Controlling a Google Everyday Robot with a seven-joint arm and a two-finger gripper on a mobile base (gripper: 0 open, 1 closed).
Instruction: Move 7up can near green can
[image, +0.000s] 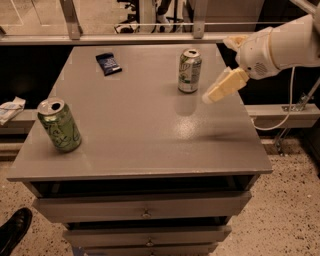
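Observation:
The 7up can (189, 70), silver-white with green lettering, stands upright at the far right of the grey table top (145, 130). The green can (59, 125) stands upright near the table's front left corner, far from the 7up can. My gripper (216, 70) hangs over the table's right side, just right of the 7up can and not touching it. Its cream fingers (223, 85) are spread apart and hold nothing.
A dark blue packet (108, 63) lies at the far left of the table. The table has drawers (145, 206) below its front edge. A black shoe (12, 235) is on the floor at the lower left. A railing (125, 38) runs behind the table.

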